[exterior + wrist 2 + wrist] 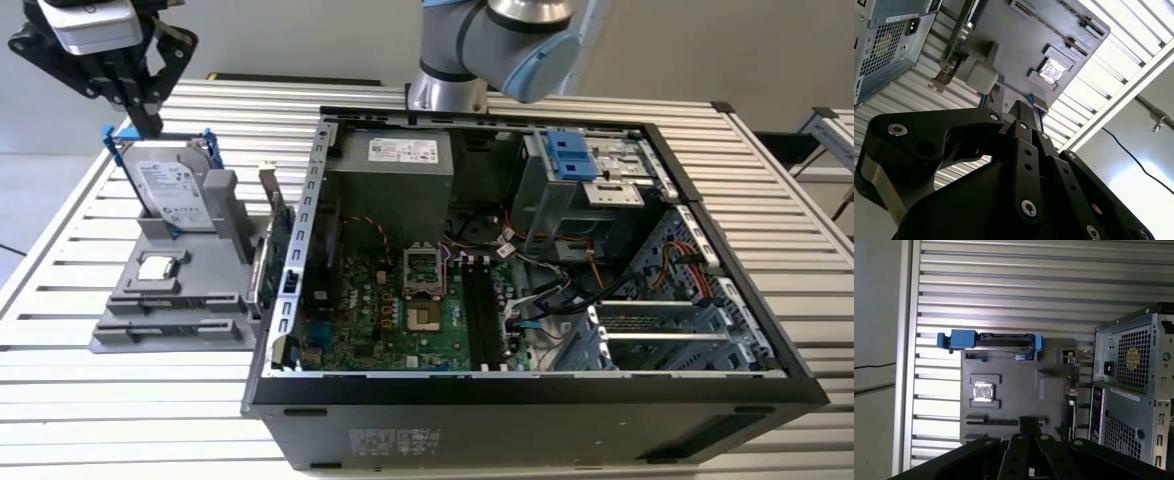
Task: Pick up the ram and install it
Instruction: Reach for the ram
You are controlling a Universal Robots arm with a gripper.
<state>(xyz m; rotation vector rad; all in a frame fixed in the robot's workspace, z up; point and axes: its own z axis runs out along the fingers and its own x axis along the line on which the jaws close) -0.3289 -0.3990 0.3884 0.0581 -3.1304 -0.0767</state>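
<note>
My gripper hangs shut and empty over the far end of the grey parts holder, just above the hard drive's blue frame. Both wrist views show its black fingers pressed together. The ram looks like the dark slim strip lying edge-on in a long groove of the holder, at the end away from the hard drive; it is also in the second wrist view. In the open computer case, the motherboard's black slots stand bare beside the processor socket.
On the holder stand a silver hard drive in a blue frame and a small square processor chip. A green card with a metal bracket stands between the holder and the case wall. Cables cross the case interior.
</note>
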